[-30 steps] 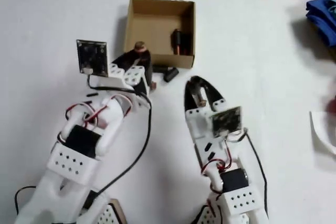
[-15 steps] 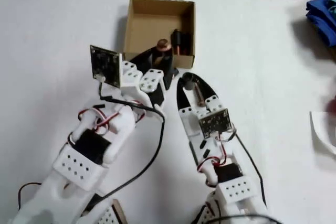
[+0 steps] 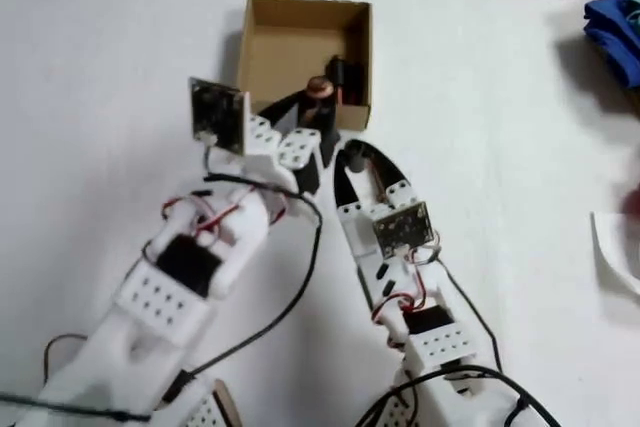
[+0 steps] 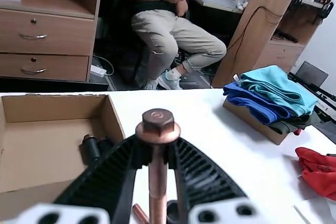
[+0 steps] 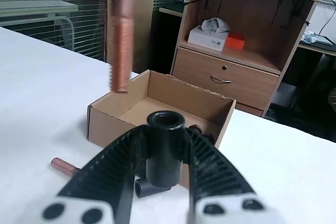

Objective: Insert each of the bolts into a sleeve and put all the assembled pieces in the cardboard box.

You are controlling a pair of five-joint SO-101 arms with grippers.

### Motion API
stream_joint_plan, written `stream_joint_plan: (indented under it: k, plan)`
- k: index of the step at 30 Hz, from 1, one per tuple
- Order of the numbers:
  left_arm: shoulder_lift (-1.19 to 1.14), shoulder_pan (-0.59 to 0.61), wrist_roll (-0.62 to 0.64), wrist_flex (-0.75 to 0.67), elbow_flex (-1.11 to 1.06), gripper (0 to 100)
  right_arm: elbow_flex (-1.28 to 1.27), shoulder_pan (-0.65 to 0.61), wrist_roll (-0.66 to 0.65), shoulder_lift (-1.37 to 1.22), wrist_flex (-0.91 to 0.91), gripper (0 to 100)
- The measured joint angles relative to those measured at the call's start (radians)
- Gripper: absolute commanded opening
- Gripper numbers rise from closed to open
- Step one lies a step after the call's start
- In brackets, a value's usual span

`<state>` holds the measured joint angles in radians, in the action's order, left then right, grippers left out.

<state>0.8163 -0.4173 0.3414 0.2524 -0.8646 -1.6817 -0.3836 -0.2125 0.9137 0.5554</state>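
Head-up bolt point(image 4: 156, 179) stands vertical — sleeve point(image 5: 165, 148) upright too.

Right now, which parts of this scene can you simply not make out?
Left wrist view: the tip of the held bolt is cut off by the picture's edge.
Left wrist view: the dark piece in the box is partly hidden behind the left jaws.
Right wrist view: the loose sleeve by the box is partly hidden behind the held sleeve.
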Motion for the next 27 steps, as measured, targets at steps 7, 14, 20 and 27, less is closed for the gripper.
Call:
stream_joint_plan:
  k: [7,14,20,27]
  plan:
    - [-0.127,-0.009,-0.002,-0.072,0.060,2,0.000,0.000,0.000,-0.002,0.000,1.9]
    - [-0.140,-0.060,-0.002,-0.072,0.080,2,0.000,-0.002,0.000,-0.002,0.000,1.9]
    - [-0.141,-0.064,-0.002,-0.072,0.081,2,0.000,0.000,0.146,-0.002,0.000,1.9]
    - [-0.141,-0.064,-0.002,-0.072,0.081,3,0.000,-0.002,0.172,-0.002,0.000,1.9]
